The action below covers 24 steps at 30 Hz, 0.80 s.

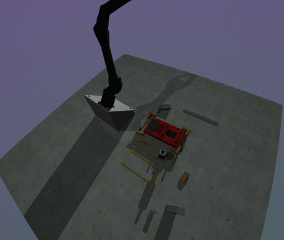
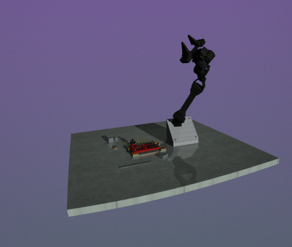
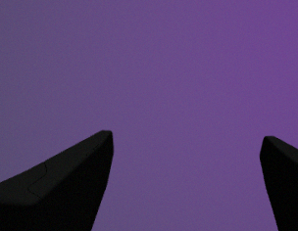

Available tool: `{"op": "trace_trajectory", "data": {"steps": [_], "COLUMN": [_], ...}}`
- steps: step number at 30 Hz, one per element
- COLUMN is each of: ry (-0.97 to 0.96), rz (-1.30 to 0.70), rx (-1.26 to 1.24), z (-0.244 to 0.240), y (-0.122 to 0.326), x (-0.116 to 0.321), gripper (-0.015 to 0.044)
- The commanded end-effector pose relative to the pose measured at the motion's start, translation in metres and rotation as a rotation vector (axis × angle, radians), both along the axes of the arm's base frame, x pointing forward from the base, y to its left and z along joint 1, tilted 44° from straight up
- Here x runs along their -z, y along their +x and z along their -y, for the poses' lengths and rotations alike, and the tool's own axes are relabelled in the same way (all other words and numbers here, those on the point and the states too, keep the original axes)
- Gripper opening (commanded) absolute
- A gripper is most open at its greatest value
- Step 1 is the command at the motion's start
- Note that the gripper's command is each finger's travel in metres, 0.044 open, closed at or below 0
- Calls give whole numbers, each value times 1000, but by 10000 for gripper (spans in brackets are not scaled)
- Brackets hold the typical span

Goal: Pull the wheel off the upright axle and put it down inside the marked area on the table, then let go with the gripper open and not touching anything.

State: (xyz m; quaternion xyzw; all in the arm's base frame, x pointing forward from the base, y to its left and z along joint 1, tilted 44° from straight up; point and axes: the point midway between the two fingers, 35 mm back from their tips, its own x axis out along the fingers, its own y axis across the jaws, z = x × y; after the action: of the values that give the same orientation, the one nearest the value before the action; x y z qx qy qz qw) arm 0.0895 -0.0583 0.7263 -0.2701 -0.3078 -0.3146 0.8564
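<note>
The wheel is small, dark and silvery, and sits on the upright axle on a red mount at the near corner of the grey base board. The marked area is a yellow outlined rectangle on the table just beside that board. My gripper is open and empty, raised high in the air above the arm's base and pointing up at the purple background. It is far from the wheel. The wrist view shows only the two dark fingers against the sky.
A red fixture plate with orange corner brackets lies on the base board. A long grey bar, a small brown block, and grey blocks lie around it. The arm's white pedestal stands nearby.
</note>
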Motion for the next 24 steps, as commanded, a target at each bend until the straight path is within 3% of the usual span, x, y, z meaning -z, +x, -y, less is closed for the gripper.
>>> {"op": "trace_trajectory", "data": {"steps": [1,12,24], "ry": [-99,-296,-449], "rz": [-57,-224,-446], "rx": [-6,-39,-130], "z": [-32,-92,-134], "y": [34,124,218], "x": [6,39,104], "gripper": [300,300,300]}}
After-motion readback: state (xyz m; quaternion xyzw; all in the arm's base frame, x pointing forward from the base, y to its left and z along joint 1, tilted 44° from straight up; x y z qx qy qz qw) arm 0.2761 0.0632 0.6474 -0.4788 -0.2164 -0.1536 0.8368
